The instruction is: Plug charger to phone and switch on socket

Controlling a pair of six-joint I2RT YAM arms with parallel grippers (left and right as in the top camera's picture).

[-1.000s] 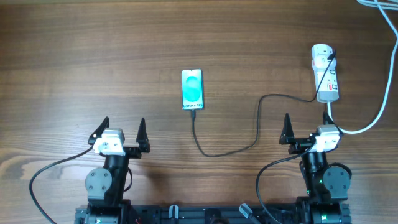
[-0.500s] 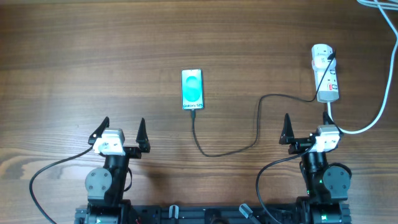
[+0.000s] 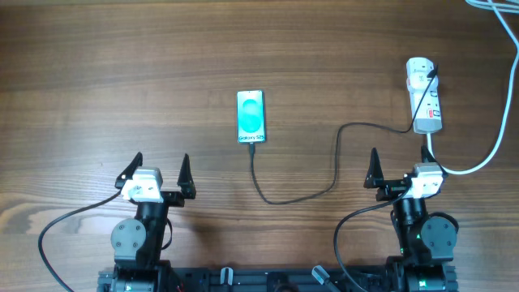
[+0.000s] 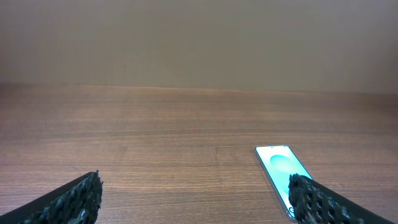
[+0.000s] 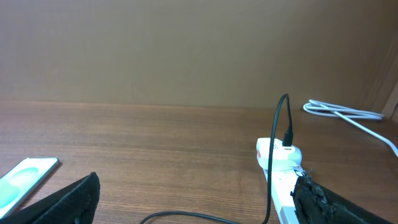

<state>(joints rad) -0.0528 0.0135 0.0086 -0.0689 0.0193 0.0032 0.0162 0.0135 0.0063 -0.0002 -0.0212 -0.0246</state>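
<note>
- Overhead view, closest to the robot's base: the left gripper (image 3: 160,160) sits well above the table (image 3: 97,65) with its jaws spread wide apart, nothing between them.
- Same deal for the right gripper (image 3: 399,156): jaws wide apart and empty, just short of the near end of the socket.
- A bit further out, the charger (image 3: 284,200) makes a loose U on the wood between the two arms. One end runs up to the near short edge of the phone and looks like it meets it there.
- The phone (image 3: 250,117) lies flat around mid-table, teal screen up, well apart from both grippers. The left wrist camera sees it (image 4: 281,169) off to the right, just past one fingertip.
- Further right, the socket (image 3: 424,105) lies lengthwise with red marks on top. The charger's black plug sits in its far end, which the right wrist camera shows too (image 5: 279,157). Can't tell if the switch is on.
- Farthest out, the thick white cord (image 3: 486,158) swings off toward the table's right edge and far corner.
</note>
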